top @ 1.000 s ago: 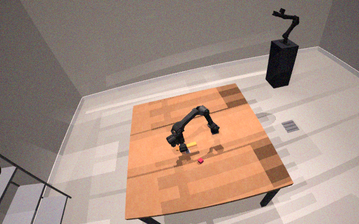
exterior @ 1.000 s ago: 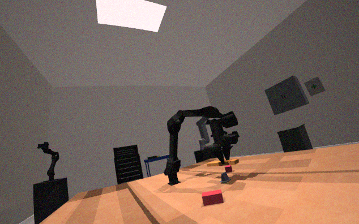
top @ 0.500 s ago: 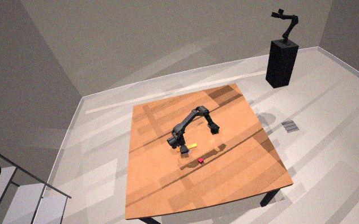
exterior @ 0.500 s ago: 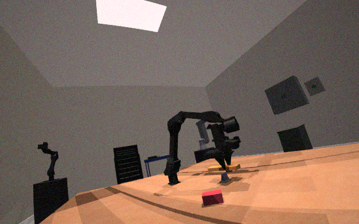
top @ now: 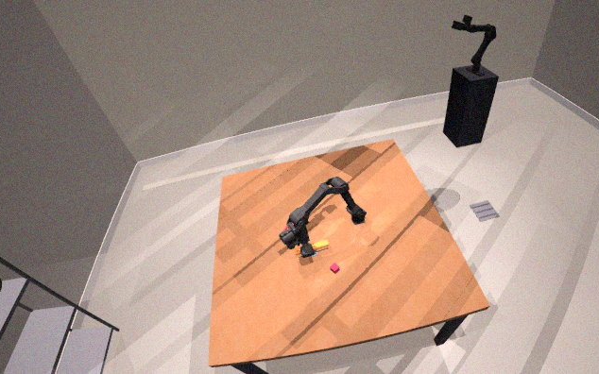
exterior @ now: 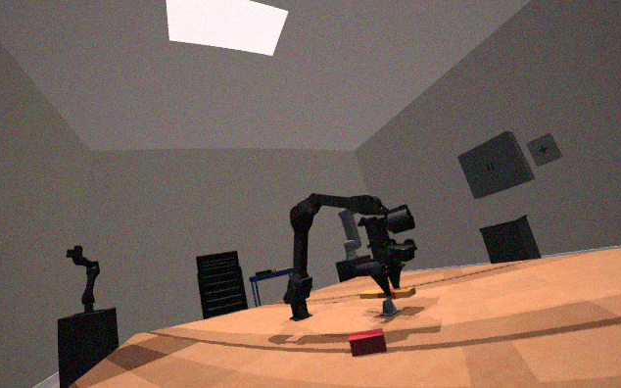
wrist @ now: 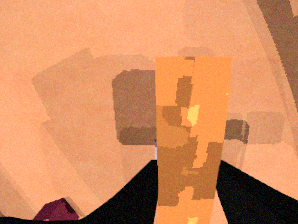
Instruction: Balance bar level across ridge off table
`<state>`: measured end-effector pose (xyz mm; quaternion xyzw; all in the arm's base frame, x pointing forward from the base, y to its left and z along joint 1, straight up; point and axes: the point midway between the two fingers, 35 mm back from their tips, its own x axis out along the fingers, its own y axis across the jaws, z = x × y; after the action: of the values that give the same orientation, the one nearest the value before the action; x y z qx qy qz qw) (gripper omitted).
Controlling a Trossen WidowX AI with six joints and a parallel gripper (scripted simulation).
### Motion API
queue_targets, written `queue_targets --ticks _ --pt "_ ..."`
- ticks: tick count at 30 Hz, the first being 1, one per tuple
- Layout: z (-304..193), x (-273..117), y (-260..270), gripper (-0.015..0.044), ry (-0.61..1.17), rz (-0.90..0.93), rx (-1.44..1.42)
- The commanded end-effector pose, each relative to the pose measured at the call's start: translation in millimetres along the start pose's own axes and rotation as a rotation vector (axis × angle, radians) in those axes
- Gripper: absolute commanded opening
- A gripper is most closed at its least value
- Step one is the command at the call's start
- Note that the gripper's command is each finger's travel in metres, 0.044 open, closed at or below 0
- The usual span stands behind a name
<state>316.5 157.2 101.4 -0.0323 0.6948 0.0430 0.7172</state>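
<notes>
The orange-yellow bar [top: 321,245] [exterior: 371,294] [wrist: 194,125] is held crosswise between the fingertips and looks nearly level in the exterior view. My gripper [top: 307,253] [exterior: 393,292] [wrist: 185,167] is shut on the bar, with a black finger on each long side. The small grey-blue ridge [exterior: 389,308] stands on the table just below the bar in that view. In the wrist view only a pale sliver shows at the bar's left edge; the bar hides the rest. Whether the bar touches the ridge cannot be told.
A red block [top: 334,268] [exterior: 367,343] [wrist: 57,210] lies on the table [top: 269,321] on the near side of the ridge. Another red block [top: 286,228] shows only partly, behind the arm. Dark shadows of the arm cross the wood around the ridge.
</notes>
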Motion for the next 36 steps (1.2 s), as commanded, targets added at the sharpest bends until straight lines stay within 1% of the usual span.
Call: queue_targets --ticks 1,36 --pt "0.2 0.0 -0.3 0.0000 -0.001 -0.001 0.004" --pt "0.0 3.0 -0.3 0.0000 -0.001 -0.001 0.004"
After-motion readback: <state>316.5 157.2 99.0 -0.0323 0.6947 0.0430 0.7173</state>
